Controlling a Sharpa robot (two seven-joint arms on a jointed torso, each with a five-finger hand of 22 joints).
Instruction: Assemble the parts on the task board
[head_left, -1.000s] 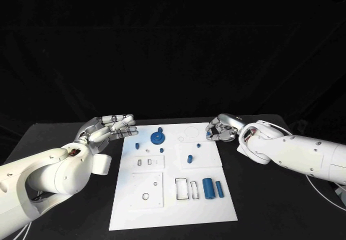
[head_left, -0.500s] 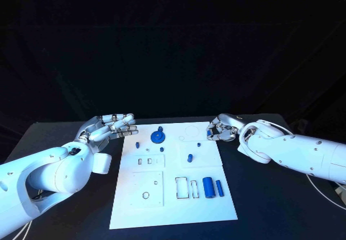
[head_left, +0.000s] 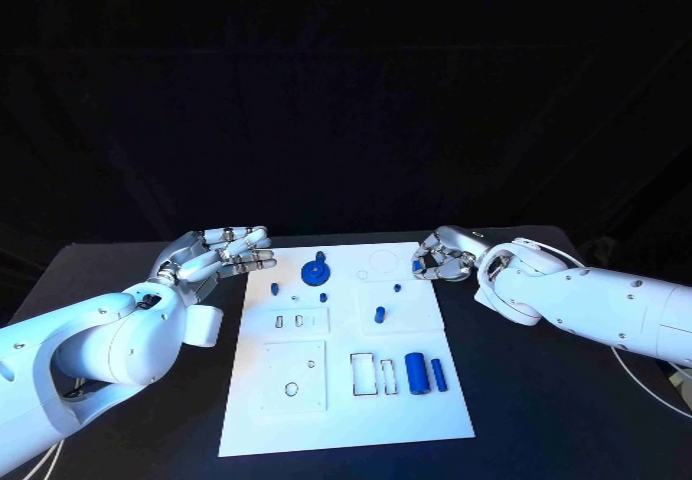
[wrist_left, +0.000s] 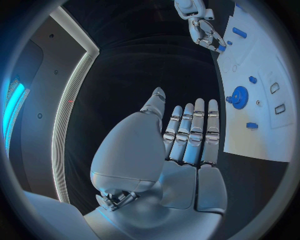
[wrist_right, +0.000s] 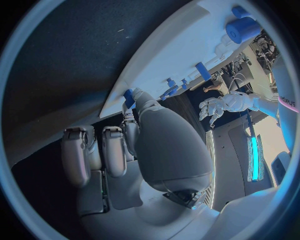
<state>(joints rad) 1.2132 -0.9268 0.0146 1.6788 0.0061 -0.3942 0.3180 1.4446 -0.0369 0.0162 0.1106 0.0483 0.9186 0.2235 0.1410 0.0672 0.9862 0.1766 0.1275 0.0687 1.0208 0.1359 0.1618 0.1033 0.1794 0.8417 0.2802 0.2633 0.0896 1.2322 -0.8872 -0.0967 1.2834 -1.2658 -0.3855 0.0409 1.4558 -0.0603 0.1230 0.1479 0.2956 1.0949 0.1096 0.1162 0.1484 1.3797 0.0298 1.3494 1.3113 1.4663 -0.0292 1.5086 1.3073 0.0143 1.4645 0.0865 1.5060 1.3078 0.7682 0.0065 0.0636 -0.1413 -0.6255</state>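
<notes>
The white task board (head_left: 346, 400) lies in the middle of the table. On it are a blue gear (head_left: 315, 271), several small blue pegs such as one peg (head_left: 379, 316), and a thick blue cylinder (head_left: 415, 373) beside a thinner one (head_left: 438, 374). My left hand (head_left: 216, 257) hovers by the board's far left corner, fingers close together and partly open, holding nothing. My right hand (head_left: 443, 258) is at the far right corner, fingers curled. A small blue part (wrist_right: 129, 96) sits at its fingertips, apparently pinched, and the left wrist view shows this small blue part (wrist_left: 220, 48) too.
Rectangular and round cut-outs (head_left: 372, 375) mark the near half of the board. Bare black table (head_left: 548, 420) surrounds the board on every side. My two white forearms lie along the board's left and right flanks.
</notes>
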